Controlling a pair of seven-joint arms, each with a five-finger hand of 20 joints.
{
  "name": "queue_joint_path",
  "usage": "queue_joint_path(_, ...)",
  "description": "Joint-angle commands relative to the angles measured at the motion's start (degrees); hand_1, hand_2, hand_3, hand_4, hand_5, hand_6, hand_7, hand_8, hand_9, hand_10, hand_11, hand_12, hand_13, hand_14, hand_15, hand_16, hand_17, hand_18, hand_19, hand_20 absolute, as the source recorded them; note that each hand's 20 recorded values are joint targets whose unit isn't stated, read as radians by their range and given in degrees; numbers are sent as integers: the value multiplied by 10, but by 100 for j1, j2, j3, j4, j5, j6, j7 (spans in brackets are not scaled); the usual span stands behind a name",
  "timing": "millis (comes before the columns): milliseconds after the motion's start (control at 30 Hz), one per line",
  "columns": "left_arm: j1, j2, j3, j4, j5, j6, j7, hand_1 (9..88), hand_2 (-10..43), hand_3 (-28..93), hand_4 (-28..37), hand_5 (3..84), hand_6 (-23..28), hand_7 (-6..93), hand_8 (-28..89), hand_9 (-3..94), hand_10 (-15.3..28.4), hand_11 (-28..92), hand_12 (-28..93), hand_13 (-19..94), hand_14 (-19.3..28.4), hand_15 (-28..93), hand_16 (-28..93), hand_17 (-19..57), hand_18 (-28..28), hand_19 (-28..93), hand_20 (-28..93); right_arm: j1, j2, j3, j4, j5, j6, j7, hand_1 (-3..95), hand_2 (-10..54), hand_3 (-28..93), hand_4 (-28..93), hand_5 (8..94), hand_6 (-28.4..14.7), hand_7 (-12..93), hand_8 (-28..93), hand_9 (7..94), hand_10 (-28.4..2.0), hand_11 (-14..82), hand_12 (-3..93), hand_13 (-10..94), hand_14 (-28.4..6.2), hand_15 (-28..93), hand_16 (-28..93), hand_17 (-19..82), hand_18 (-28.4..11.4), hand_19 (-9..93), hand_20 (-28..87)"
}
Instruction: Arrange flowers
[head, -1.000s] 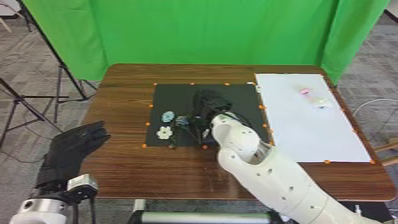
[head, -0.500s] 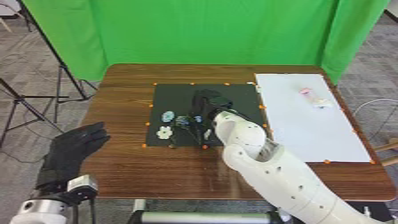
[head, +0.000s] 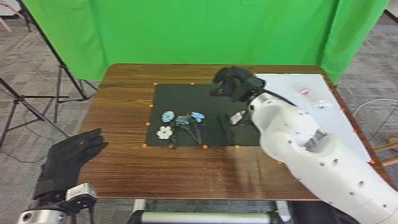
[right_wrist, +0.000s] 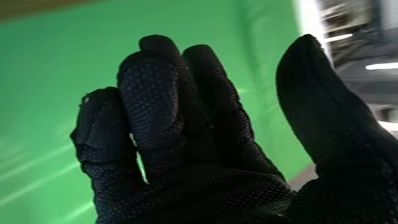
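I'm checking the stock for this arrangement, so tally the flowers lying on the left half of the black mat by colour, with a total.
Blue flowers: 3
White flower: 1
Total: 4

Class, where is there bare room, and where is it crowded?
Bare: the far left of the black mat, beyond the blue flowers, and the table between the mat and its own near edge. Crowded: the mat's near left, around those and the white flower.
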Motion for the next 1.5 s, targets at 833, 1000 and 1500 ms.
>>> queue_joint_path(833,-66,48,288,64,-82,21,203,287,62,834,-109,496,152,152,-89,405,221,363,96,279,280,586,-117,-92,215,571,142,-839,809,2020,2033,-579,-1601,975,250,-16,856,-283,407,-76,150,-103,404,-194,135,166,545,-107,782,131,314,-190,929,211)
queue_joint_path(1000,-67,50,282,63,-95,7,221,288,62,833,-109,496,151,152,-89,405,221,362,96,280,280,585,-117,-93,214,571,142,-794,794,1910,2154,-658,-1606,1266,267,-21,856,-282,433,-67,158,-108,439,-182,149,164,559,-108,776,127,326,-192,931,211)
queue_joint_path(1500,-125,-25,262,55,-18,-64,77,290,62,834,-107,496,150,154,-90,405,221,363,96,280,280,586,-116,-92,214,570,142,-977,1259,1169,1873,-1402,237,1379,554,-58,748,-283,774,3,255,-15,874,-66,193,315,769,-22,722,203,463,-177,932,335)
